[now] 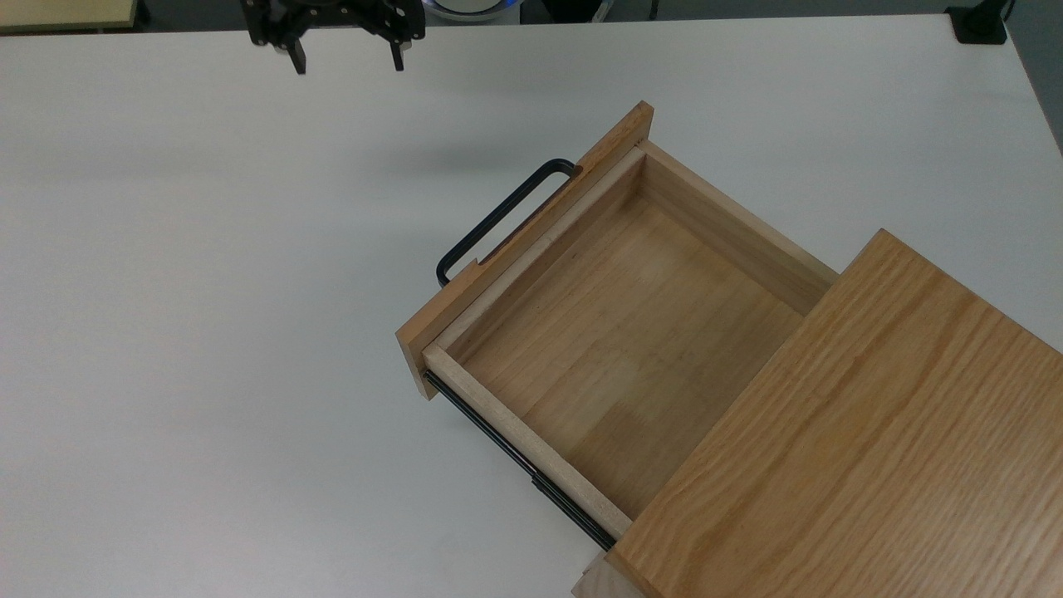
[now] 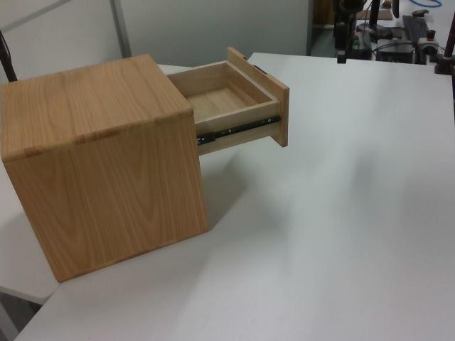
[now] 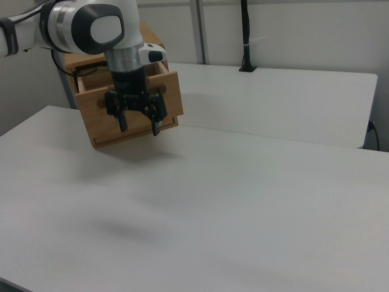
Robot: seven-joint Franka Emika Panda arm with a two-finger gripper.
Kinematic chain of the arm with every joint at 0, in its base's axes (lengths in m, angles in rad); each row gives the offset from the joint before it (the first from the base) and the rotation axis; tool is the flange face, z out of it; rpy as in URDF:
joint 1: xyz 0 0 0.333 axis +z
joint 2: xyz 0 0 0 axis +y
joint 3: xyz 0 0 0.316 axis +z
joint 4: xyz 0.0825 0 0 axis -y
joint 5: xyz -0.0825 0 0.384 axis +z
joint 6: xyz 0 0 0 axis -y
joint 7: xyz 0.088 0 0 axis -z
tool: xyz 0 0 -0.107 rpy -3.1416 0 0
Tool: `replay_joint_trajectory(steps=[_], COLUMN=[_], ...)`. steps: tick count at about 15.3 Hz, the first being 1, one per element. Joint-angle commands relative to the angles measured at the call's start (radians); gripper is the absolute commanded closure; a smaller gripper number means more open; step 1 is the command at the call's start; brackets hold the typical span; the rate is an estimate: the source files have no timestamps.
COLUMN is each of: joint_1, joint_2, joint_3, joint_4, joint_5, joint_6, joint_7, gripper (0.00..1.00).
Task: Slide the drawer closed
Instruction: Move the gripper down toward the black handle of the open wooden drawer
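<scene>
lab: white table (image 1: pixel 208 332), partition walls (image 3: pixel 292 30)

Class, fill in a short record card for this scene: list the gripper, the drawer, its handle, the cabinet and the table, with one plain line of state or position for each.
gripper: open, holding nothing, near the table's far edge at the top view's upper left, apart from the drawer
drawer: pulled well out, empty inside
handle: black, on the front panel, untouched
cabinet: oak-grained box standing on the table
table: white
</scene>
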Motion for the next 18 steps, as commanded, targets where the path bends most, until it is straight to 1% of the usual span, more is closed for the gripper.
replay_joint_trajectory(steps=[1,3,4,6,7,10,12,14,18], joint_1=[0.011,0.023,0.040,0.050,0.059,0.092,0.105,0.115,0.163], joint_2=[0.000,0.008,0.019,0.055,0.074,0.135,0.170,0.192,0.239], joint_3=[-0.004,-0.004,-0.004,-0.004,-0.004,-0.009,-0.010,-0.010,-0.010], joint_4=[-0.001,0.001,0.002,0.040,0.062,0.129,0.171,0.194,0.219], joint_5=[-0.002,-0.009,-0.015,-0.016,-0.014,-0.006,0.000,0.012,0.017], joint_6=[0.016,0.016,0.018,0.024,0.024,0.054,0.117,0.168,0.225], joint_7=[-0.321,-0.427,-0.452,-0.471,-0.478,-0.488,-0.484,-0.481,-0.465], gripper=[0.24,0.43,0.52,0.67,0.77,0.94,1.00,1.00,1.00])
